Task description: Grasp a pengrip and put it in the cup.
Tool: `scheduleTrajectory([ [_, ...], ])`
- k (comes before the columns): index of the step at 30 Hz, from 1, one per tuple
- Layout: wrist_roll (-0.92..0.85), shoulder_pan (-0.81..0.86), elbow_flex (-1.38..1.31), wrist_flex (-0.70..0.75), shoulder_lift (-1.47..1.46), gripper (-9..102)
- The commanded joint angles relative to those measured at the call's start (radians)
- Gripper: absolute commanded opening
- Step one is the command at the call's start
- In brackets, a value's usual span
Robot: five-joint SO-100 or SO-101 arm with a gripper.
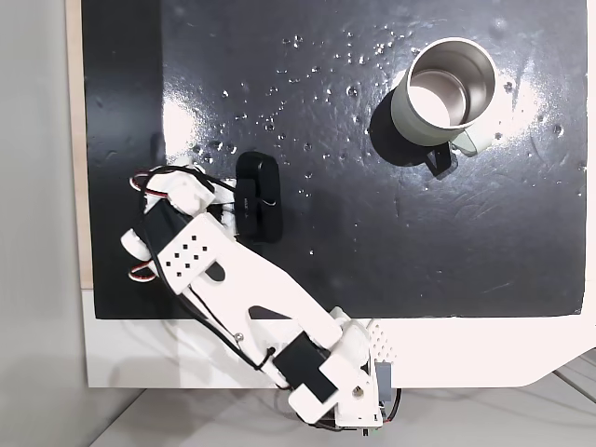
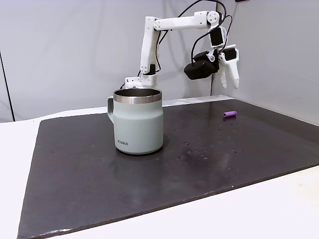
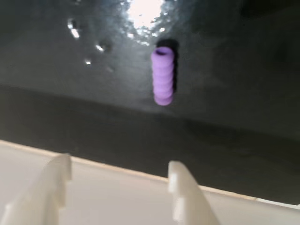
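Observation:
A small lilac ribbed pengrip point(image 3: 163, 75) lies on the black mat; in a fixed view the pengrip point(image 2: 230, 114) rests near the mat's far right edge. My gripper point(image 2: 229, 85) hangs well above it, pointing down. In the wrist view my gripper point(image 3: 119, 164) is open, its two white fingers point(image 3: 185, 192) wide apart with nothing between them, the pengrip beyond their tips. The pale grey-green cup point(image 2: 137, 122) with a steel rim stands upright, far from the gripper. From above, the cup point(image 1: 452, 93) sits at the top right while the arm point(image 1: 242, 298) covers the pengrip.
The black mat point(image 1: 372, 233) lies on a white table point(image 1: 466, 354). The mat's left edge point(image 1: 86, 186) runs close beside the gripper. Small shiny specks dot the mat between the arm and the cup.

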Motion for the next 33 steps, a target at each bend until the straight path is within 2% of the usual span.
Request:
scheduleTrajectory([
  [1, 0.025, -0.012, -0.11, 0.038, -0.067, 26],
  [25, 0.038, -0.063, -0.387, 0.103, -0.477, 26],
  [33, 0.035, -0.058, -0.396, 0.114, -0.515, 17],
])
